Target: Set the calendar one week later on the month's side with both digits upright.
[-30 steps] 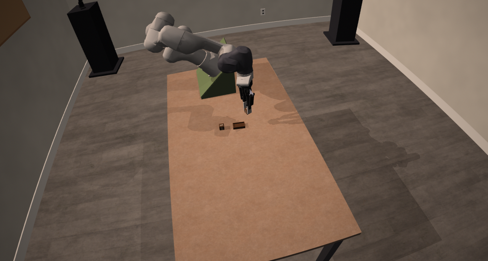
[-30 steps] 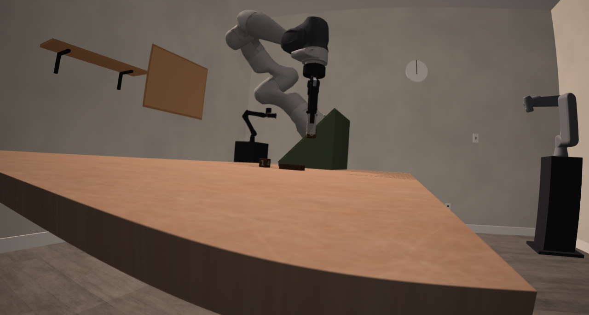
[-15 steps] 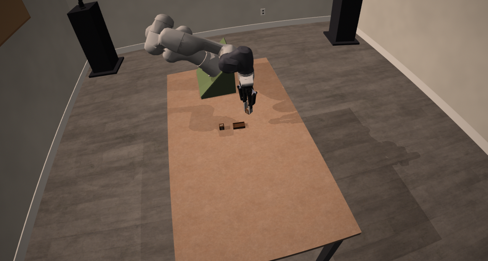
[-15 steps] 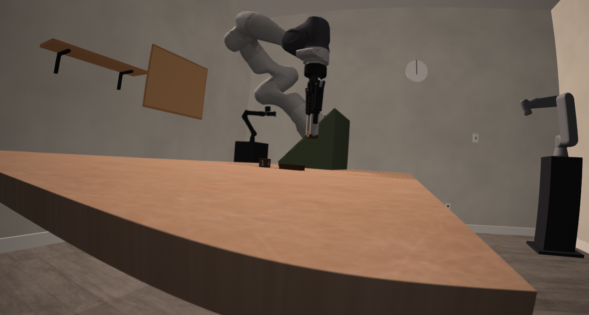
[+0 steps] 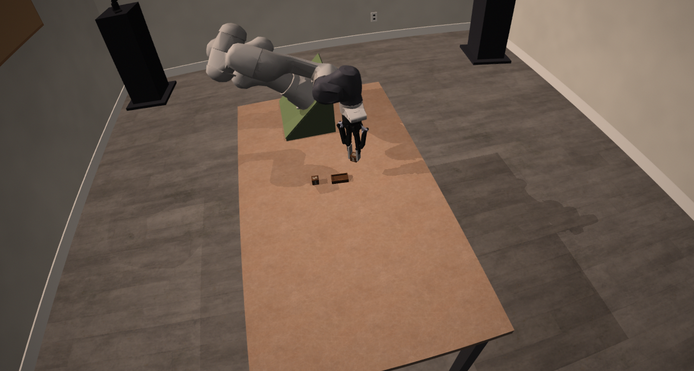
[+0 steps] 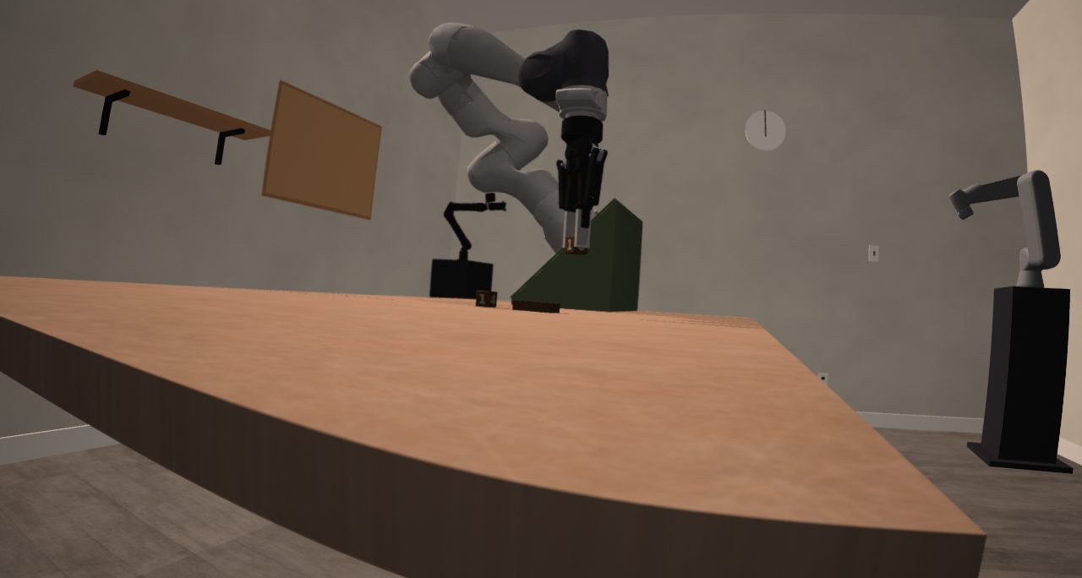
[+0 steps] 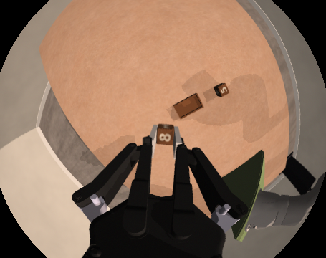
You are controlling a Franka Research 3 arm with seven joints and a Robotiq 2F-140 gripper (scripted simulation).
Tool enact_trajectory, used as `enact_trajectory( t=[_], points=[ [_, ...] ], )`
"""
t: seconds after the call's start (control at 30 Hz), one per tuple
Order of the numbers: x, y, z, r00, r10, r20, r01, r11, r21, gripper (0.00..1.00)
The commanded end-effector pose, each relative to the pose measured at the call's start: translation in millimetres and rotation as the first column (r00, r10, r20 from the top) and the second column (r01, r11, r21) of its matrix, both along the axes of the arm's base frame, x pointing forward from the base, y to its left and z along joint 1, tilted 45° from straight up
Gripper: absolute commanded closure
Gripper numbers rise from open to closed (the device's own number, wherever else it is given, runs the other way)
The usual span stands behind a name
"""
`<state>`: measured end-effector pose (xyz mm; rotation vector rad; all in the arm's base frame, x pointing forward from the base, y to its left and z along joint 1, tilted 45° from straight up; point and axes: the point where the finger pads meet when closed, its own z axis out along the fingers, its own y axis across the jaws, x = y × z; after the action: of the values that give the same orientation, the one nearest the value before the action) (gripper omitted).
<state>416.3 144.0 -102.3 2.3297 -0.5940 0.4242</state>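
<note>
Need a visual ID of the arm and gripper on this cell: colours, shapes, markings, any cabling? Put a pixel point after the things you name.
The arm is light grey with smooth, rounded links and a dark charcoal section near the wrist, then a pale flange. The gripper (image 5: pixel 354 155) (image 6: pixel 576 242) (image 7: pixel 165 132) is black, with slim linkage bars, silvery pivot pins and light grey fingertips. No lettering or cables can be made out.

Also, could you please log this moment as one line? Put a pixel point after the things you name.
gripper (image 5: pixel 354 155) (image 6: pixel 576 243) (image 7: pixel 165 132): shut on raised cube (image 5: pixel 353 158) (image 6: pixel 570 244) (image 7: pixel 165 137) | other cube (image 5: pixel 314 180) (image 6: pixel 485 298) (image 7: pixel 221 89): on table (image 5: pixel 368 252) (image 6: pixel 529 378) (image 7: pixel 134 64) | tray (image 5: pixel 339 181) (image 6: pixel 535 307) (image 7: pixel 188 106): no cubes inside
</note>
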Motion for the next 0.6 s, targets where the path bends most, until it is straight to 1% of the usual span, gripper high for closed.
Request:
enact_trajectory(
  t=[0.0,0.03,0.07,0.37,0.53,0.57],
  points=[
    [1.5,-1.4,0.5,0.988,0.103,-0.114,-0.107,0.994,-0.023,0.84],
    [1.5,-1.4,0.5,0.988,0.103,-0.114,-0.107,0.994,-0.023,0.84],
    [1.5,-0.8,-0.2,0.980,0.134,-0.146,-0.139,0.990,-0.025,0.84],
    [1.3,1.0,-2.5,0.940,0.233,-0.250,-0.246,0.969,-0.023,0.84],
    [1.3,2.0,-3.8,0.908,0.285,-0.307,-0.304,0.952,-0.018,0.84],
    [1.3,2.0,-3.8,0.908,0.285,-0.307,-0.304,0.952,-0.018,0.84]
  ],
)
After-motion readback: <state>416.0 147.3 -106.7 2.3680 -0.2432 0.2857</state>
